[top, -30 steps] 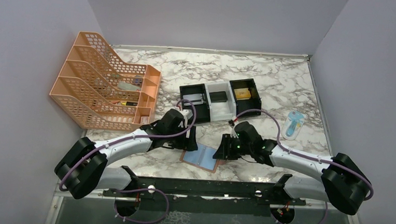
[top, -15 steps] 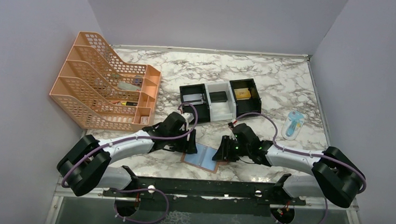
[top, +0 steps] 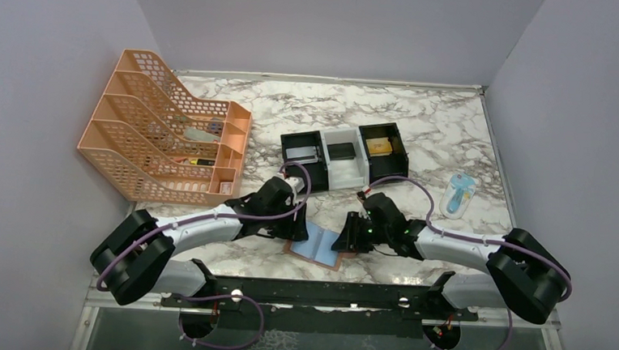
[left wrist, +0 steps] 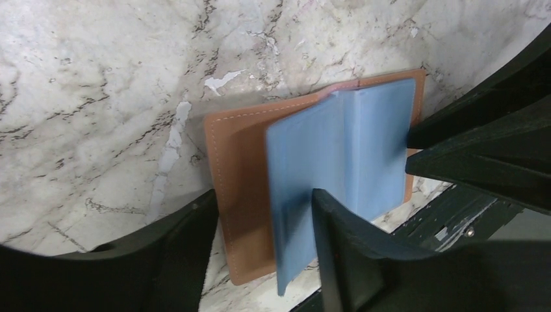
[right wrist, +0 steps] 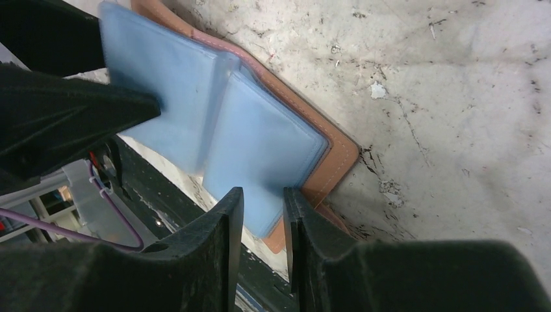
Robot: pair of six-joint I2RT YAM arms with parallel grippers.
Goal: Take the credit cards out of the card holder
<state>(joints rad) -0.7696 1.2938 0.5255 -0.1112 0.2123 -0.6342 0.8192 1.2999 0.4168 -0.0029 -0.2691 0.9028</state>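
Observation:
The tan-brown card holder (top: 318, 247) lies open near the table's front edge, light-blue lining up. In the left wrist view its blue inner flap (left wrist: 305, 195) stands lifted and blurred over the brown leather (left wrist: 237, 195). My left gripper (top: 293, 227) (left wrist: 263, 195) is open, its jaws straddling the holder's left half. My right gripper (top: 343, 240) (right wrist: 262, 194) is over the holder's (right wrist: 260, 143) right corner, fingers only narrowly apart. A black card (top: 341, 151) and a greyish card (top: 301, 153) lie in the tray.
The black-and-white three-compartment tray (top: 347, 176) stands behind the holder, a yellow item (top: 379, 147) in its right compartment. An orange mesh file rack (top: 162, 138) is at the back left. A light-blue packet (top: 459, 192) lies at the right. A black rail (top: 323, 293) runs along the front edge.
My left gripper has come in onto the holder's left edge and its jaws have narrowed. The blue flap has lifted. The right gripper has lowered slightly.

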